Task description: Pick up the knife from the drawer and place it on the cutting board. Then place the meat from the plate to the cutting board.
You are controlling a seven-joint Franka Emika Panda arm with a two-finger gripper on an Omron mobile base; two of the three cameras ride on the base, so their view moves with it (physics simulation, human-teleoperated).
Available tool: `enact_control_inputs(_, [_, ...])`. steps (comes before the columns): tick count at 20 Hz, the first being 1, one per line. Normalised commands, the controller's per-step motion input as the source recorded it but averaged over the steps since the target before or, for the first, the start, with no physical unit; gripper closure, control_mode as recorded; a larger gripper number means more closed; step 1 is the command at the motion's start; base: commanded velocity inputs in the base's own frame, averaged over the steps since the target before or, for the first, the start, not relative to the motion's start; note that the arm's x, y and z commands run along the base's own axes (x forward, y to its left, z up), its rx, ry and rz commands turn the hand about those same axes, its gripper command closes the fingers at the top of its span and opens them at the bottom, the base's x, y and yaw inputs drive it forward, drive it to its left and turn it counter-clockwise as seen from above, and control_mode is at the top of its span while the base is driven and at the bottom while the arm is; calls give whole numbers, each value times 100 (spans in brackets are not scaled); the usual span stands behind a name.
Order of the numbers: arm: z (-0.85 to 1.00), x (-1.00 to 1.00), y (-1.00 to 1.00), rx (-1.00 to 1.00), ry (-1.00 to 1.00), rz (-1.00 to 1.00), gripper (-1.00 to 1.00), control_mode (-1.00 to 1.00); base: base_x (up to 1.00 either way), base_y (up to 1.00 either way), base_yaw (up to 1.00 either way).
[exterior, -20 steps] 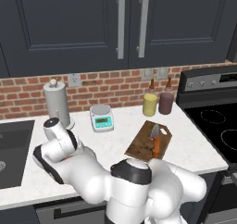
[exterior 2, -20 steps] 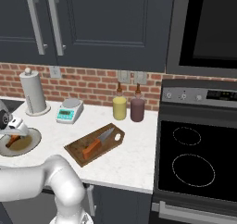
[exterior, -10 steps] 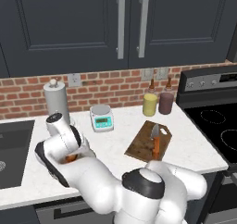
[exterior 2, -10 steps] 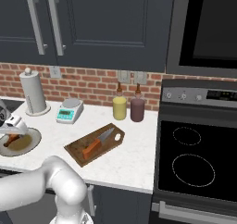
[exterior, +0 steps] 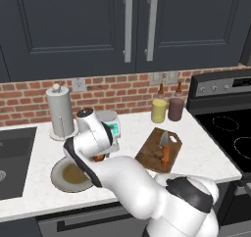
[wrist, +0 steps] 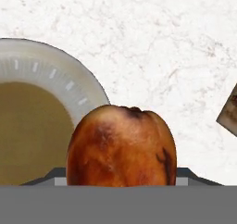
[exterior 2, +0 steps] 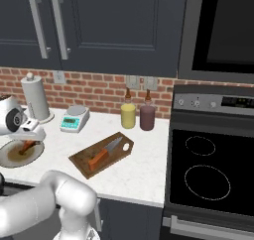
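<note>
So the claw [exterior 2: 26,144] has the meat [wrist: 121,146] clamped, lifted just off the plate [wrist: 60,86] edge below it. The cutting board [exterior: 158,150] is well off to its right, knife [exterior: 165,149] already lying lengthwise there, so it's a sideways carry.

Counter [exterior: 206,157] with plate [exterior: 61,177], cutting board [exterior: 149,155]

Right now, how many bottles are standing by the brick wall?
2: a yellow bottle and a dark purple bottle, side by side at the back of the counter, between the scale and the stove.
</note>
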Motion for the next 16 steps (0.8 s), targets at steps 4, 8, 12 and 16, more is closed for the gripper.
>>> enact_control_inputs(4, [0,0,-96,0,0,0,100,-100,0,0,0])
enact_control_inputs(8, [3,0,-83,0,0,0,100,-100,0,0,0])
enact_control_inputs(12, [0,5,-64,0,0,0,100,-100,0,0,0])
enact_control_inputs(16, [8,11,-58,0,0,0,100,-100,0,0,0])
